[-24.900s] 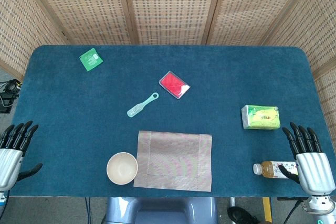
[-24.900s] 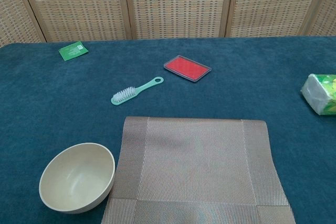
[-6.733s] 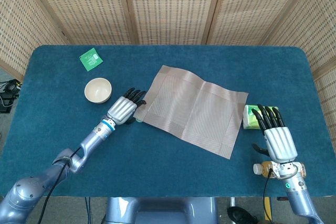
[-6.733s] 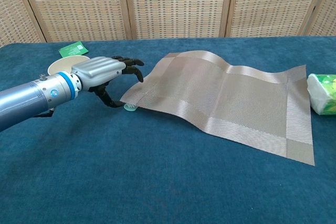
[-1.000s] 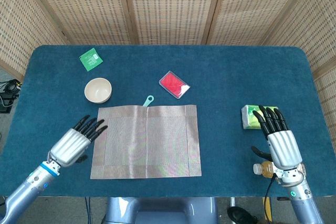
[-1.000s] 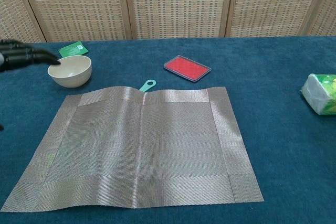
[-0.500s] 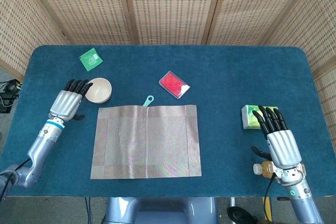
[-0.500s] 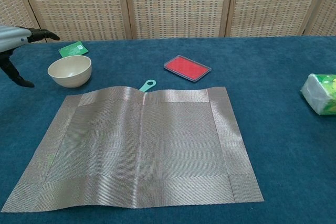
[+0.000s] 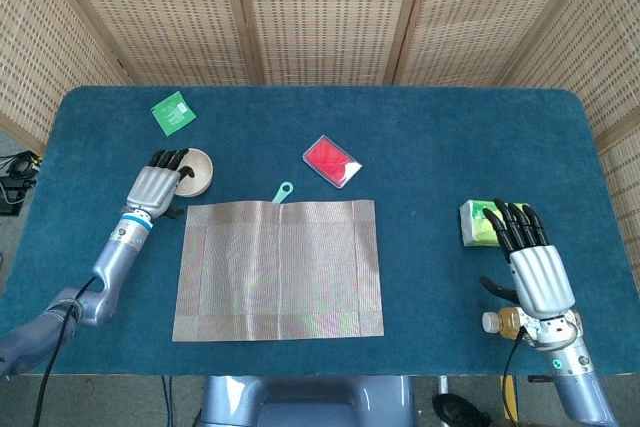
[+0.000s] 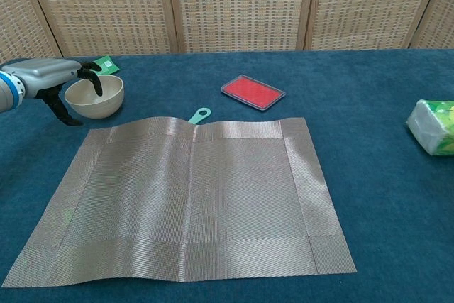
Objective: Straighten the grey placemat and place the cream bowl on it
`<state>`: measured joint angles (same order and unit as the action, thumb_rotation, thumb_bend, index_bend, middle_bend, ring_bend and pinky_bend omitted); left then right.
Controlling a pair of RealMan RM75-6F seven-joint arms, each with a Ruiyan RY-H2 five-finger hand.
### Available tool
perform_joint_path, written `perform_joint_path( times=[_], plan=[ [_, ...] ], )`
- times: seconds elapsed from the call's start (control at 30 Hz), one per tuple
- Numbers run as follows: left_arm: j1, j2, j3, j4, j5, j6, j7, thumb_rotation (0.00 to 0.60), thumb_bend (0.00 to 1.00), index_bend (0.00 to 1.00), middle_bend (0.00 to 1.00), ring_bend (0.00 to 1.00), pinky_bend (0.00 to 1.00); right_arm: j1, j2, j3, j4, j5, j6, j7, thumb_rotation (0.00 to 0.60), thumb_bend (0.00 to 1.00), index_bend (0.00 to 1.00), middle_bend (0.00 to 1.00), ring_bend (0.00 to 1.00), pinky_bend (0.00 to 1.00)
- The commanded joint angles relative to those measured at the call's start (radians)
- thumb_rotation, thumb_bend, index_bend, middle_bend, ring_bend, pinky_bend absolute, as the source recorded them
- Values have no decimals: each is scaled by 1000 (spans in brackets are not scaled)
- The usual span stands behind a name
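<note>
The grey placemat (image 9: 278, 269) lies flat and square to the table's front edge, also filling the chest view's foreground (image 10: 188, 196). The cream bowl (image 9: 197, 173) stands upright on the blue cloth just past the mat's far-left corner (image 10: 101, 97). My left hand (image 9: 158, 184) is at the bowl's left rim; in the chest view its fingers (image 10: 91, 77) hook over the rim into the bowl while the thumb stays outside the wall, a little apart from it. My right hand (image 9: 536, 269) hovers at the front right, fingers spread, holding nothing.
A teal brush handle (image 9: 281, 192) pokes out from under the mat's far edge. A red case (image 9: 331, 161) lies beyond it, and a green packet (image 9: 173, 112) at the far left. A green tissue pack (image 9: 478, 224) and a bottle (image 9: 500, 322) sit by my right hand.
My left hand has swung from the front left up to the bowl and curled its fingers over the rim. The mat, the bowl and the right hand have also moved.
</note>
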<state>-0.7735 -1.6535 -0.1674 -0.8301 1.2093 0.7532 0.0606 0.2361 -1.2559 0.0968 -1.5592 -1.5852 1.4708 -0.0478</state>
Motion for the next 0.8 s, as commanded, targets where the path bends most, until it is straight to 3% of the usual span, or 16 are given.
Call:
perform_joint_path(
  times=[0.03,0.3,0.5,0.63,0.8],
  plan=[
    [-16,-24,-13,35,-22,-19,19,600,354,420,0,0,0,0,1,1,1,1,-1,1,600,0,36,0,0,0],
    [-25,-51,-28,77,-54,-41,47,600,446,549,0,0,0,2,0,0,2,4,-5,2,600,0,36,0,0,0],
    [-20,-35,-32,55,-46,-17,47,600,454,664,0,0,0,1,-1,-1,1,2,-4,1,600,0,36,0,0,0],
    [-2,22,-39,-46,-8,79,44,600,454,678,0,0,0,1,0,-4,-2,-2,-4,3,600,0,36,0,0,0],
    [23,126,-25,-274,74,207,90,600,454,684,0,0,0,0,2,-4,-6,-6,1,3,600,0,36,0,0,0]
  ],
)
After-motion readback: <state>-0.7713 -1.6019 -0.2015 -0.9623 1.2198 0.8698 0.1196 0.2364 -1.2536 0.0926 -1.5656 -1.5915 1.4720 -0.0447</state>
